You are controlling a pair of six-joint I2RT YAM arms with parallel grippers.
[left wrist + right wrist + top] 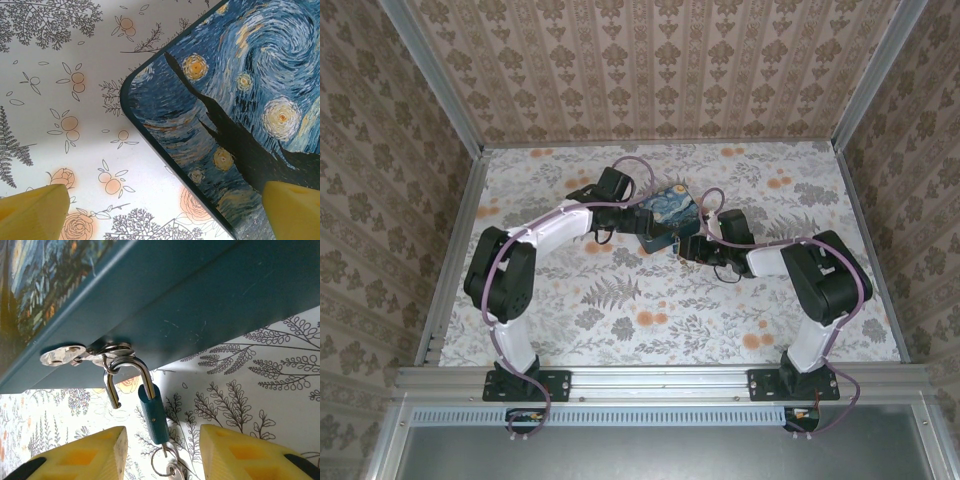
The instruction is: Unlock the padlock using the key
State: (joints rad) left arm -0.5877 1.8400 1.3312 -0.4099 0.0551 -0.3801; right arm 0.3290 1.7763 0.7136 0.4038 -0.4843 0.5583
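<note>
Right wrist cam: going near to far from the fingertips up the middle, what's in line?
Yellow fingertips → small silver ring → small teal-blue padlock → its silver shackle → silver hasp loop → dark teal wall of the Starry Night-printed box.

Padlock (155, 415): small, slim teal-blue body and a silver shackle (131, 361). It hangs by the shackle from a metal loop (112, 347) on the teal side wall of the box (200, 305). The body points toward 6 o'clock, tilted slightly to 5. One shackle leg enters the body; the other ends free at the body's 10 o'clock, clear of it. A silver ring (162, 460) dangles at the body's lower end; the key blade cannot be made out.
</note>
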